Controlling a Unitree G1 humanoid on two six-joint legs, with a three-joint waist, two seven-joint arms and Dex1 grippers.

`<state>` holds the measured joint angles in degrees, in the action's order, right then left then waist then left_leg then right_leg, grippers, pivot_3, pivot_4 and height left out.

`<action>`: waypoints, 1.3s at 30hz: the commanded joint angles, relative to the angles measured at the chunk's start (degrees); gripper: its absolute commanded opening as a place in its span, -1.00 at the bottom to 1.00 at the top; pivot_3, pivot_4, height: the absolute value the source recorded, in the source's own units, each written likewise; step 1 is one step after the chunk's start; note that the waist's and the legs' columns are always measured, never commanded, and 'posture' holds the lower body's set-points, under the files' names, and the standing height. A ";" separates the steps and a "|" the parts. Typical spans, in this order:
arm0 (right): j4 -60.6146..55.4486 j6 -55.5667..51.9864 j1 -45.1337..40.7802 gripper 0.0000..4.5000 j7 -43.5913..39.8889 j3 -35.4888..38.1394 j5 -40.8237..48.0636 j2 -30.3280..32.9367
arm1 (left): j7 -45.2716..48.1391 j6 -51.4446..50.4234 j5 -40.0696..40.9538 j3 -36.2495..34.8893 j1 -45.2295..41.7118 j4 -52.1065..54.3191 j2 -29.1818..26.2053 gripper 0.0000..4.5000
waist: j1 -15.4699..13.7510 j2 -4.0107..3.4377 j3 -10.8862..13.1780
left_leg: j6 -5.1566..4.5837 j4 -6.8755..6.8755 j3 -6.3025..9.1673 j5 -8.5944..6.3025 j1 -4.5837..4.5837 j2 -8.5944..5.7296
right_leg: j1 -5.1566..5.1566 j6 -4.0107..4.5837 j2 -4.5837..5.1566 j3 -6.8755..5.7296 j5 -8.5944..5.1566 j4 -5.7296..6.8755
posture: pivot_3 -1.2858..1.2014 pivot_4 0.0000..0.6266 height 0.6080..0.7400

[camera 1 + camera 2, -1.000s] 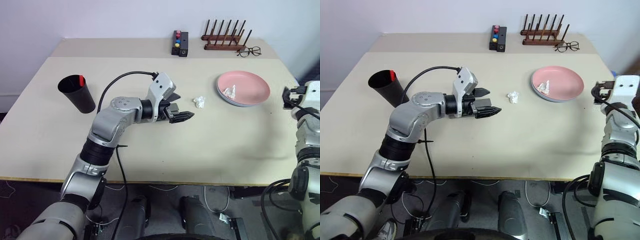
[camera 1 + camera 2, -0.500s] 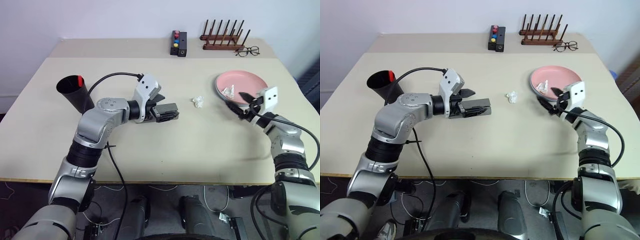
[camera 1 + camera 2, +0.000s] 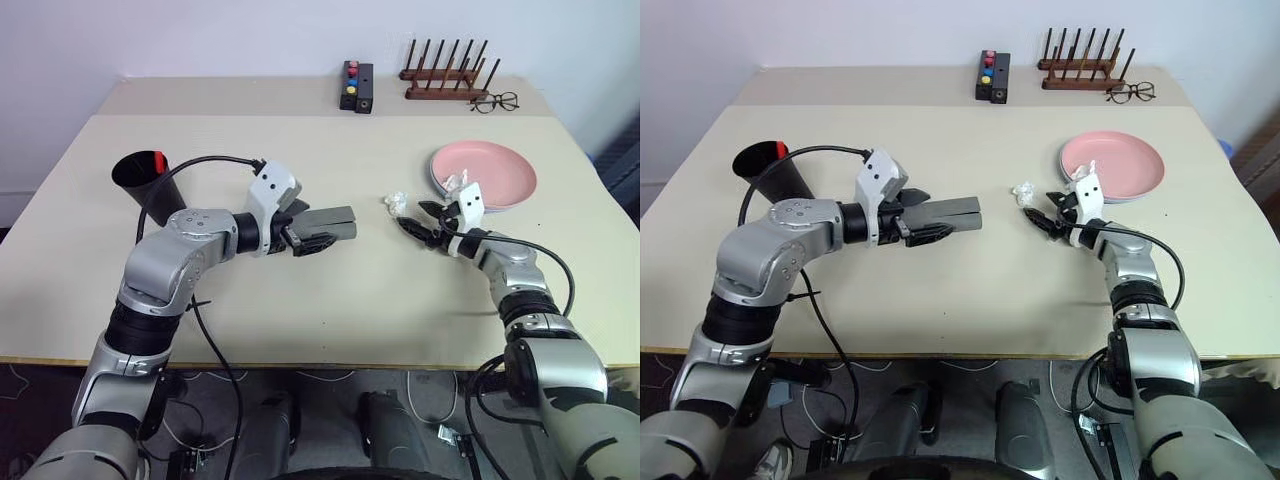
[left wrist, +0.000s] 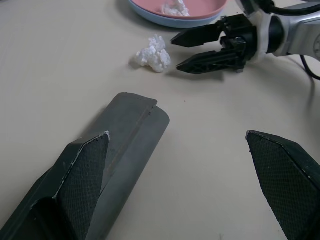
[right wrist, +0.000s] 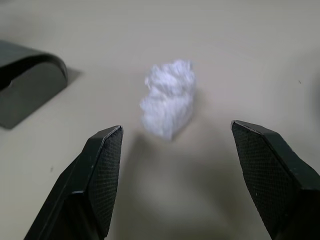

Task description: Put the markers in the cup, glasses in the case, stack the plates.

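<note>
Left gripper: the left gripper (image 3: 322, 232) hangs over the middle of the beige table (image 3: 330, 300), jaws spread wide. A grey oblong hard-shell case (image 3: 322, 217) lies against one finger; whether it is gripped cannot be told.
Right gripper: the right gripper (image 3: 415, 220) sits right of centre, low over the tabletop, jaws open and empty, pointing at a small crumpled white wad of paper (image 3: 396, 204) just beyond its tips, not touching.
Plates: a salmon pink round plate (image 3: 492, 170) rests on a light blue plate (image 3: 440, 186) at the right of the frame, near the table's right edge; a second white wad (image 3: 458, 181) lies in it.
Cup: a tall matte black tapered tumbler (image 3: 140, 176) stands at the left, leaning in the picture, with a red-capped marker (image 3: 160, 159) showing at its rim.
Far edge: a small black box with coloured buttons (image 3: 358, 87), a dark wooden peg rack (image 3: 447, 73) and thin-framed clear-lens spectacles (image 3: 497, 101) line the upper centre and upper right.
Open room: bare tabletop spans the near edge under both arms, and the gap between the two grippers.
</note>
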<state>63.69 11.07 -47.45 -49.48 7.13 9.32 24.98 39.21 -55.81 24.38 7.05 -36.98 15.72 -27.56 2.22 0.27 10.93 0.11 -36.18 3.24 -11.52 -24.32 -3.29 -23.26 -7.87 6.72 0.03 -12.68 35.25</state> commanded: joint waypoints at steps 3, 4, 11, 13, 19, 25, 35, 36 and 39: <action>3.67 2.86 -4.61 0.56 2.68 0.57 -1.12 -1.90 | -2.48 -1.75 1.17 -2.47 0.48 4.33 -0.41 1.00 | 0.18 0.00 0.00 | 0.02 0.02 0.00 0.01 0.01 -0.01 | 0.00 0.00 -0.01 0.00 0.00 0.00 | 0.03 -0.52 1.00; 4.40 3.02 -5.11 0.56 3.21 0.54 -1.41 -2.32 | -2.91 -2.11 1.27 -2.68 0.68 4.87 -0.44 1.00 | 0.21 0.00 0.00 | 0.02 0.02 0.00 0.01 0.01 -0.01 | -0.01 0.00 -0.01 0.00 0.00 0.00 | 0.03 -0.52 1.00; 7.06 2.74 -7.03 -0.25 4.41 0.98 -2.22 -3.57 | -5.43 -3.86 2.22 -4.31 1.87 7.34 -0.91 1.00 | 0.20 0.00 0.00 | 0.04 0.05 0.02 0.02 0.01 -0.02 | -0.02 0.01 -0.01 0.00 0.00 0.01 | 0.03 -0.52 1.00; 7.05 2.99 -7.35 -0.68 4.45 0.91 -2.39 -3.68 | -5.77 -3.91 2.32 -4.38 2.15 7.52 -0.86 1.00 | 0.20 0.00 0.00 | 0.04 0.05 0.01 0.02 0.01 -0.04 | -0.02 0.01 -0.01 0.00 0.00 0.01 | 0.03 -0.52 1.00; 6.31 5.51 -8.35 -0.96 7.17 1.75 -2.29 -2.68 | -6.28 -2.43 2.11 -3.61 0.91 5.37 0.34 1.00 | 0.19 0.00 0.00 | 0.05 0.05 0.02 0.02 0.01 -0.05 | -0.02 0.01 -0.01 -0.01 0.00 0.01 | 0.03 -0.52 1.00; 6.67 8.37 -13.58 -0.96 16.92 5.54 -1.66 2.29 | -6.28 0.07 1.45 -2.32 0.07 2.96 2.52 1.00 | 0.07 -0.01 0.01 | 0.07 0.05 0.02 0.04 -0.01 -0.05 | -0.05 0.01 -0.01 0.00 0.01 0.01 | 0.03 -0.52 1.00; 10.94 4.52 -14.96 -0.52 27.36 3.59 -7.96 12.34 | -6.95 2.28 1.09 -2.24 0.49 1.39 4.19 1.00 | 0.26 0.00 0.01 | 0.06 0.11 -0.03 0.04 -0.01 -0.07 | -0.04 0.04 0.00 0.01 -0.01 -0.02 | 0.03 -0.52 1.00; 11.08 4.34 -14.84 -0.30 27.36 3.59 -8.23 12.67 | -7.00 2.36 1.13 -2.27 0.62 1.40 4.15 1.00 | 0.33 -0.01 0.01 | 0.06 0.12 -0.04 0.04 -0.01 -0.07 | -0.05 0.04 -0.01 0.02 -0.01 -0.02 | 0.03 -0.52 1.00; 11.18 4.24 -14.55 0.34 27.43 4.08 -8.43 13.31 | -7.11 2.49 1.19 -2.57 0.86 1.29 3.95 1.00 | 0.37 -0.01 0.01 | 0.06 0.15 -0.06 0.04 0.00 -0.06 | -0.07 0.04 -0.01 0.02 -0.01 -0.02 | 0.03 -0.52 1.00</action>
<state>75.80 14.91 -61.14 -22.34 10.61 0.89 37.15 32.23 -54.57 25.49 5.58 -35.91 15.89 -23.38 2.59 0.26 10.94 0.17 -36.03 3.18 -11.48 -24.32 -3.35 -23.33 -7.83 6.71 0.05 -12.68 35.24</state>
